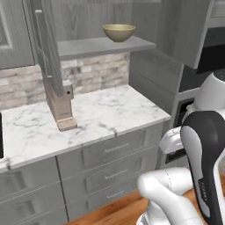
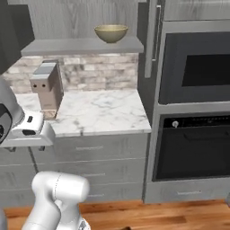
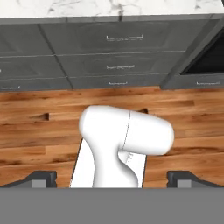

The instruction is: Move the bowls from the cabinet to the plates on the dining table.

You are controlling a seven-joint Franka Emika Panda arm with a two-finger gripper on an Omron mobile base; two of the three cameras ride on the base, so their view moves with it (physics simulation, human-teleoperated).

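Observation:
A pale yellow-olive bowl (image 1: 119, 32) (image 2: 111, 33) sits upright on the bottom shelf of the open grey wall cabinet (image 1: 101, 46) (image 2: 81, 45). One cabinet door (image 1: 45, 48) swings out to the left of the bowl. My gripper (image 3: 112, 179) is open, its two dark fingertips (image 3: 41, 178) wide apart with nothing between them. It points down at the wood floor in front of the base drawers, well below the shelf and apart from the bowl. The plates and the dining table are out of view.
A white marble counter (image 1: 101, 114) (image 2: 103, 112) runs under the shelf, with a brown-and-grey block-shaped appliance (image 1: 61, 107) (image 2: 47, 90) standing on it. Grey drawers (image 3: 118, 43) lie below. A tall built-in oven stack (image 2: 195, 112) stands right of the counter.

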